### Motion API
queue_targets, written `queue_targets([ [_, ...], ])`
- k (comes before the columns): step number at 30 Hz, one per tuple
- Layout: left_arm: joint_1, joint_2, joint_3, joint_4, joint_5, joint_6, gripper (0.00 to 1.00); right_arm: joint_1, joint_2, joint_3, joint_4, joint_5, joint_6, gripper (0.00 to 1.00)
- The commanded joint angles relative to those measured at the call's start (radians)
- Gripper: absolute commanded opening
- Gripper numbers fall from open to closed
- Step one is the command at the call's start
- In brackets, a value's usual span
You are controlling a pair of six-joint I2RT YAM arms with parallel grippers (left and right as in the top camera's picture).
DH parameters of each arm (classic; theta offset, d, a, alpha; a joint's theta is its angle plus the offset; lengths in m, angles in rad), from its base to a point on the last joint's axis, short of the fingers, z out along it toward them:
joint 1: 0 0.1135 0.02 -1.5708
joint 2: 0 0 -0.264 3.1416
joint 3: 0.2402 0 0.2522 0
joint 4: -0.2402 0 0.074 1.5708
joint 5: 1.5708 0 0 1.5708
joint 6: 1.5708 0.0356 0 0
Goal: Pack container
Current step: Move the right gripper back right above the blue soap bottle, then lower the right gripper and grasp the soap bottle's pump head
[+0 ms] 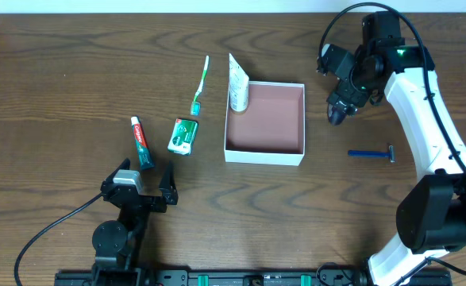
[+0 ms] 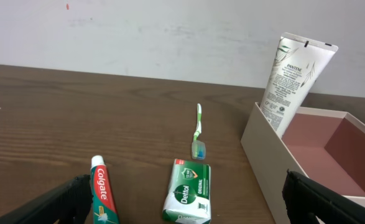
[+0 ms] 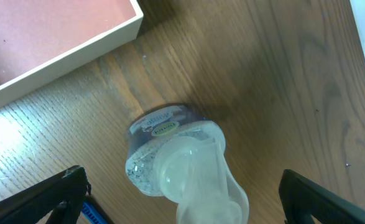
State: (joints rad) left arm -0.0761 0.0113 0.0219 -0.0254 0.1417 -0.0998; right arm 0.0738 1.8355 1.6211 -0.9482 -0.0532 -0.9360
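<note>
The container (image 1: pixel 264 152), a square white box with a reddish-brown inside, sits mid-table. A white Pantene tube (image 1: pixel 237 79) leans upright in its far left corner, also seen in the left wrist view (image 2: pixel 293 74). My right gripper (image 1: pixel 340 107) is open just right of the container, straddling a clear pump bottle (image 3: pixel 170 158) that stands on the table; the arm hides part of the bottle from overhead. My left gripper (image 1: pixel 145 189) is open and empty at the front left. Ahead of it lie a Colgate tube (image 2: pixel 100 193) and a green Dettol soap packet (image 2: pixel 187 191).
A green toothbrush (image 1: pixel 200 83) lies left of the container, beyond the soap (image 1: pixel 182 136) and the toothpaste (image 1: pixel 141 141). A blue razor (image 1: pixel 371 153) lies right of the container. The container's white wall shows in the right wrist view (image 3: pixel 64 59) and in the left wrist view (image 2: pixel 263 155).
</note>
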Motion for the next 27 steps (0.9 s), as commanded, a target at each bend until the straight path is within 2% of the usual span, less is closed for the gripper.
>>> queue_targets([
  [1,0.003,0.001,-0.018,-0.034,0.003,0.013,0.98,-0.022,-0.001,-0.010,0.002,-0.028,-0.022,0.95],
  [10,0.003,0.001,-0.018,-0.034,0.003,0.013,0.98,-0.050,-0.001,-0.013,0.003,-0.053,0.001,0.79],
  [18,0.003,0.001,-0.018,-0.034,0.003,0.013,0.98,-0.063,0.000,-0.013,0.004,-0.116,0.005,0.79],
  [20,0.003,0.001,-0.018,-0.034,0.003,0.013,0.98,-0.063,0.000,-0.013,0.007,-0.116,0.005,0.77],
  [23,0.003,0.001,-0.018,-0.034,0.003,0.013,0.98,-0.065,0.000,-0.013,0.011,-0.116,0.005,0.69],
  [27,0.003,0.001,-0.018,-0.034,0.003,0.013,0.98,-0.082,0.000,-0.014,0.018,-0.116,0.032,0.69],
])
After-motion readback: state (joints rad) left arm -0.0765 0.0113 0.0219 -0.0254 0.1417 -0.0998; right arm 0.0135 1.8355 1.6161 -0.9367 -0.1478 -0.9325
